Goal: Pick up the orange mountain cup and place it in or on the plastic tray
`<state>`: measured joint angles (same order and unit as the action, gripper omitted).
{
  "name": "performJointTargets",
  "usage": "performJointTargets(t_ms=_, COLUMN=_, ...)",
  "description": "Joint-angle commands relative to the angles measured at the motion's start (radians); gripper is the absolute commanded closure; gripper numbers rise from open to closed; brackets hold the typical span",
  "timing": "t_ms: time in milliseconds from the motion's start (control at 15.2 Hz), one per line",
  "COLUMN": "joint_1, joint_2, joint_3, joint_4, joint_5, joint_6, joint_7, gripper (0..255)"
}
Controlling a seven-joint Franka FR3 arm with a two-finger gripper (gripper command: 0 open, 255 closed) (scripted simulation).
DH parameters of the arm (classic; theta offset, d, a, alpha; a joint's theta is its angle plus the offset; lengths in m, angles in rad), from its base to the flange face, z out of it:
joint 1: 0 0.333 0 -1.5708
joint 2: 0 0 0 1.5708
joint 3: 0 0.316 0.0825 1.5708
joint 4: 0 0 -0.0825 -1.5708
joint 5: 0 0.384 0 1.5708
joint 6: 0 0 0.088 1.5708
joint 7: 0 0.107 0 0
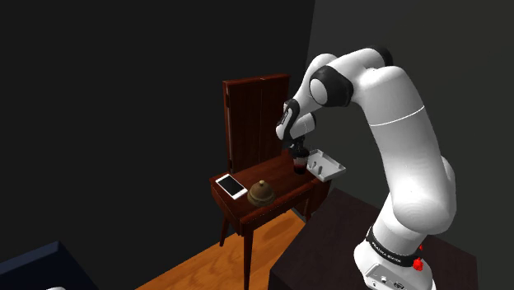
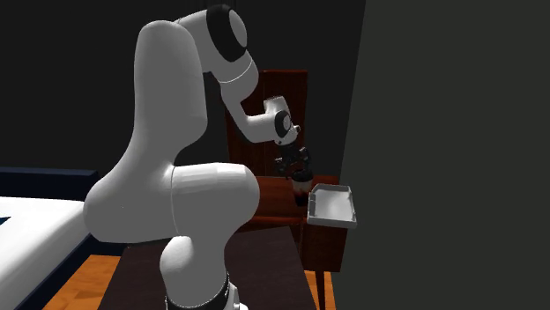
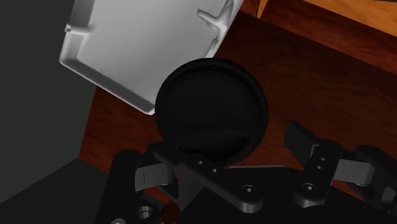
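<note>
Fingers (image 3: 316, 160): spread apart and pinching nothing, pointing down over the bench.
Cup (image 3: 212, 105): upright and directly below the fingers, with its round black mouth turned up toward them. Its outside looked reddish in the second exterior view.
Cup to fingers: the mouth lay between the two fingers but off-centre. One finger crossed the rim in the wrist view and the other stood clear beside it. Whether either touched the cup could not be told.
Tray (image 3: 137, 48): white, shallow and rectangular, just beside the cup with one corner at the cup's rim. It sat at the end of the bench on the shoulder view's right.
Bench (image 1: 280, 198): small, of dark red-brown wood, with a tall wooden panel rising at its back.
Phone (image 1: 231, 186): white, lying flat at the bench's other end, well apart from the cup.
Bell (image 1: 261, 193): brown and domed, just beside the phone.
Arm (image 1: 404, 123): white, bent over the bench from the stand.
Floor (image 1: 206, 264): orange wood planks under the bench.
</note>
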<state>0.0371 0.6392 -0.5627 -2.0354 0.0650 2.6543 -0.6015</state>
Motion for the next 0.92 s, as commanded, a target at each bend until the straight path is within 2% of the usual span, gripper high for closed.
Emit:
performJointTargets(t_ms=0, joint_1=0.002, joint_2=0.007, joint_3=0.008, joint_4=-0.011, joint_5=-0.001, joint_6=-0.049, joint_7=-0.001, gripper=0)
performJointTargets(t_ms=66, joint_1=0.002, joint_2=0.007, joint_3=0.008, joint_4=-0.011, joint_5=-0.001, joint_6=-0.048, joint_7=-0.001, gripper=0)
performJointTargets(t_ms=132, joint_1=-0.002, joint_2=0.009, joint_3=0.010, joint_4=-0.023, joint_5=0.001, joint_6=-0.033, joint_7=-0.004, gripper=255)
performJointTargets(t_ms=462, joint_1=-0.066, joint_2=0.061, joint_3=0.038, joint_4=0.039, joint_5=0.021, joint_6=-0.032, joint_7=-0.045, gripper=255)
performJointTargets(t_ms=594, joint_1=-0.055, joint_2=0.063, joint_3=0.039, joint_4=0.028, joint_5=0.022, joint_6=-0.023, joint_7=-0.034, gripper=255)
performJointTargets(t_ms=660, joint_1=-0.069, joint_2=0.082, joint_3=0.049, joint_4=0.037, joint_5=0.028, joint_6=-0.011, joint_7=-0.038, gripper=255)
performJointTargets(t_ms=726, joint_1=0.007, joint_2=0.008, joint_3=0.003, joint_4=-0.011, joint_5=0.006, joint_6=-0.049, joint_7=-0.006, gripper=255)
performJointTargets(t_ms=858, joint_1=0.017, joint_2=-0.014, joint_3=-0.009, joint_4=-0.016, joint_5=-0.004, joint_6=-0.066, joint_7=-0.004, gripper=255)
